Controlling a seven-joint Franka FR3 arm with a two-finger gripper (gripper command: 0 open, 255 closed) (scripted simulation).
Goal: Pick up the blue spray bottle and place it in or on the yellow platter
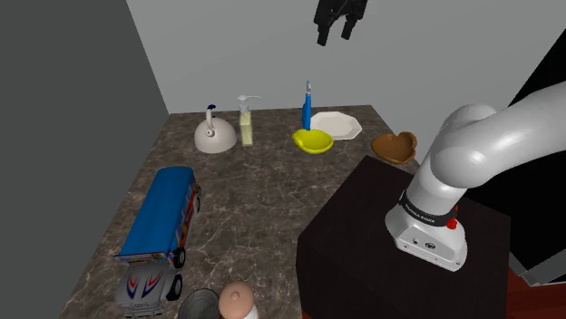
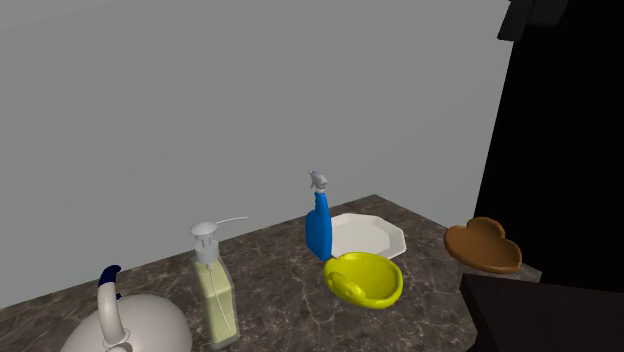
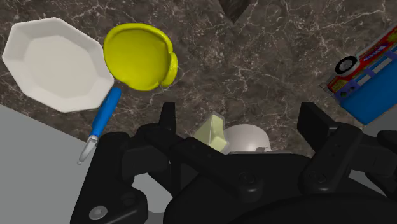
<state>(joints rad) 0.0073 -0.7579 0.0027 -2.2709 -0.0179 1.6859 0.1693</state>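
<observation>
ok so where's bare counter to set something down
Bare counter lies between the toy bus and the dark stand, in front of the back row. Crowded: blue spray bottle, yellow platter and white plate sit bunched there.

- The spray bottle [image 1: 307, 107] stands upright, with the yellow platter [image 1: 313, 140] just in front and the white plate [image 1: 337, 124] just beside it on the shoulder view's right.
- Bare tabletop [image 1: 258, 190] separates the bottle from the soap dispenser [image 1: 246, 122] on the shoulder view's left.
- The grey wall [image 1: 272, 45] stands behind this row.
- Open air lies between the bottle top and the gripper [image 1: 334, 38] high above.
- The toy bus [image 1: 163, 213] stands well apart.
</observation>
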